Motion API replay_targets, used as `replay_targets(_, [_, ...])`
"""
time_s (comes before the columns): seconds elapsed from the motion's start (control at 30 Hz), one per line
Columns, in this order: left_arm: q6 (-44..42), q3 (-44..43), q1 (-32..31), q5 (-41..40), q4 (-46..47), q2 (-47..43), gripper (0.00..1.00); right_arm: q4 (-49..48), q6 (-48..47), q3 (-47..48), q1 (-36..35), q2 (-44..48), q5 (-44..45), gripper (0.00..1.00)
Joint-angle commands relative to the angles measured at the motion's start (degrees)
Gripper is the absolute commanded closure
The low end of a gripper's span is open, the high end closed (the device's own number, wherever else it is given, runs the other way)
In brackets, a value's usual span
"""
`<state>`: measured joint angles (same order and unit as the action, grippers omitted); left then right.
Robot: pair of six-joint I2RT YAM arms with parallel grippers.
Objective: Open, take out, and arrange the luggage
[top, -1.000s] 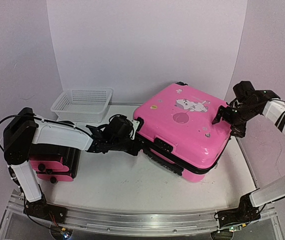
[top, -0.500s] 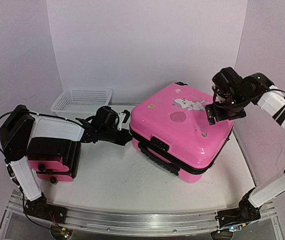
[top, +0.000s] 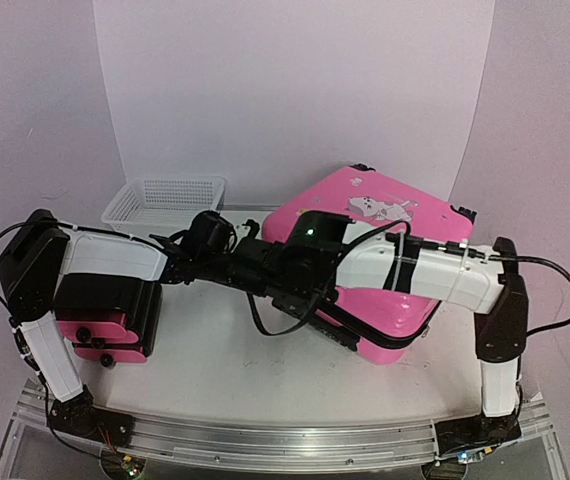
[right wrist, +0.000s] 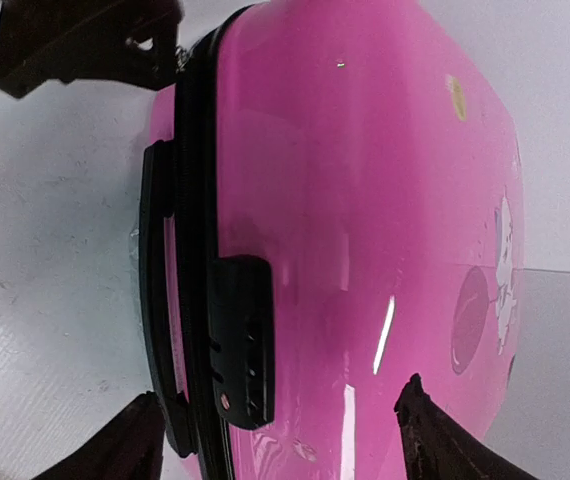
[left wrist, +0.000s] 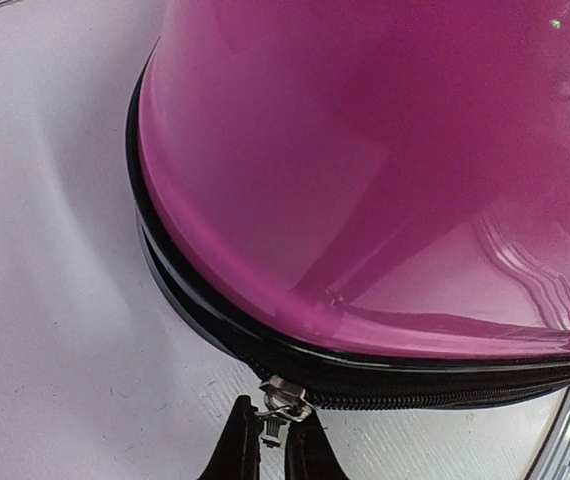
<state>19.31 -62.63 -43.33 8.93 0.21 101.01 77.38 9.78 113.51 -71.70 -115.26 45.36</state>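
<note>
The luggage (top: 385, 225) is a glossy pink hard-shell suitcase lying flat at centre right, with a cartoon sticker on its top. My left gripper (left wrist: 271, 445) is shut on the metal zipper pull (left wrist: 277, 405) at the case's rounded corner, on the black zipper trim (left wrist: 445, 395). In the top view the left gripper (top: 250, 264) sits at the case's front left corner. My right gripper (right wrist: 275, 435) stands open, its fingers wide apart either side of the shell's front edge, near the black lock block (right wrist: 243, 340) and handle (right wrist: 155, 300). From above, the right gripper (top: 279, 272) is close beside the left one.
A white mesh basket (top: 165, 208) stands at the back left. A smaller pink and black case (top: 105, 328) lies at the left, under my left arm. My right arm (top: 435, 275) stretches across the front of the suitcase.
The right arm swung from the suitcase's far right corner across to its front left, beside the left gripper. The left gripper drew back leftwards with the zipper pull.
</note>
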Motion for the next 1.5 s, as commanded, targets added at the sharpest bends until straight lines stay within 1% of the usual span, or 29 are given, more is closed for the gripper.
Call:
replay_targets(0.0, [1.87,-1.92,1.36,2.93,-1.09,-2.55,1.0,-2.27,-4.83,1.63,-1.91,-0.31,9.7,0.24])
replay_targets(0.1, [2.84,-2.32,1.57,5.17,-1.09,-1.77,1.0,-8.24,-9.13,-0.18,-3.16,-1.74,9.64,0.24])
replay_targets(0.13, [3.17,-2.36,1.65,5.43,-1.09,-1.72,1.0,-9.17,-9.31,-0.22,-3.11,-2.45,9.95,0.26])
replay_targets(0.2, [3.63,-2.13,1.78,5.65,-1.0,-1.74,1.0,-12.08,-13.21,-0.8,-3.1,-3.89,12.62,0.3])
replay_targets(0.37, [4.59,-1.3,2.52,6.65,-0.82,-2.56,1.0,-16.1,-17.17,-2.5,-2.88,-6.28,15.44,0.34])
replay_targets(0.47, [4.6,-0.7,2.87,6.72,-0.8,-3.23,1.0,-18.54,-17.35,-5.28,-1.23,-5.91,13.99,0.37])
replay_targets(0.57, [4.6,-0.41,3.12,6.79,-0.75,-3.36,1.0,-20.75,-17.47,-7.64,0.3,-5.83,14.68,0.39])
replay_targets(0.6, [4.6,-0.47,3.16,6.76,-0.78,-3.36,1.0,-21.09,-17.51,-8.28,0.67,-5.91,15.56,0.4])
replay_targets(0.67, [4.79,-0.31,3.25,6.45,-0.82,-3.27,1.0,-21.47,-17.52,-9.98,1.23,-5.98,17.19,0.46])
replay_targets(0.73, [5.33,-0.39,3.48,5.92,-0.82,-3.15,1.0,-21.55,-17.45,-12.73,1.42,-5.57,19.04,0.49])
replay_targets(0.83, [6.31,-0.43,4.22,5.76,-0.82,-2.94,1.0,-21.55,-16.35,-18.43,1.68,-3.98,23.43,0.51])
replay_targets(0.9, [6.51,-0.46,4.88,5.31,-0.82,-2.84,1.0,-21.57,-15.25,-22.51,1.99,-1.84,24.77,0.55])
replay_targets(0.97, [6.53,-0.72,5.68,4.42,-0.82,-2.55,1.0,-21.1,-13.29,-26.53,2.0,1.32,25.61,0.6])
replay_targets(1.0, [6.65,-1.03,6.28,4.02,-0.87,-2.34,1.0,-19.35,-11.04,-28.05,2.0,3.09,25.68,0.62])
replay_targets(1.07, [6.8,-1.86,8.11,3.99,-0.99,-1.91,1.0,-12.46,-1.97,-30.43,2.0,6.64,25.79,0.65])
replay_targets(1.13, [6.15,-3.46,9.42,3.27,-1.15,-1.24,1.0,-5.75,6.17,-32.62,2.32,10.54,24.65,0.65])
replay_targets(1.2, [5.33,-5.49,10.49,2.72,-1.46,0.03,1.0,-1.15,12.24,-35.06,3.02,13.97,21.93,0.65])
replay_targets(1.3, [3.57,-9.37,11.59,1.09,-2.66,3.74,1.0,1.81,20.46,-38.49,4.45,18.52,19.12,0.65])
replay_targets(1.47, [-0.72,-13.5,12.22,-1.31,-4.15,6.73,1.0,4.79,28.72,-41.57,5.93,23.58,15.11,0.65])
